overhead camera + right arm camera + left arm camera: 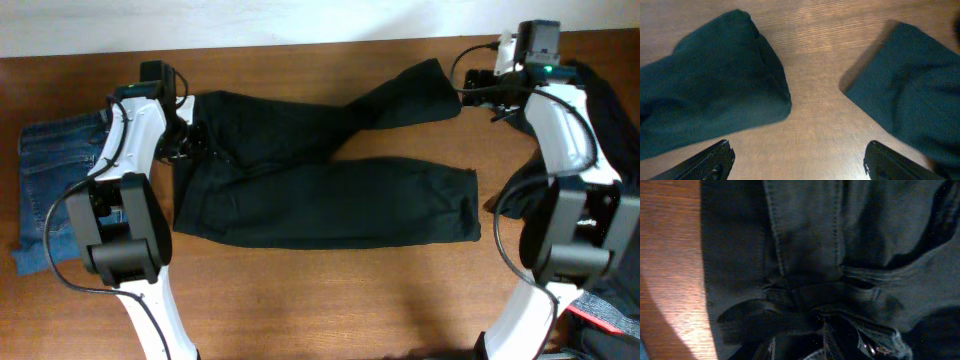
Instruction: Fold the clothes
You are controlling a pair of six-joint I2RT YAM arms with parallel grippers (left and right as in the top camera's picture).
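Observation:
The black trousers [320, 190] lie spread across the wooden table [330, 290], waist to the left and both legs reaching right. My left gripper [192, 140] sits low on the waistband [830, 292]. In the left wrist view its fingers are lost in the dark folds beside a belt loop and a metal button [872, 347], so its state does not show. My right gripper [468, 95] [799, 152] stands open over bare wood, just right of the upper leg's cuff [435, 80] [720, 100]. A second dark cloth end [912, 85] lies on its other side.
Blue denim jeans [55, 180] lie at the table's far left edge. A heap of dark clothing [612, 100] sits at the far right behind the right arm. Bare wood shows along the front of the table.

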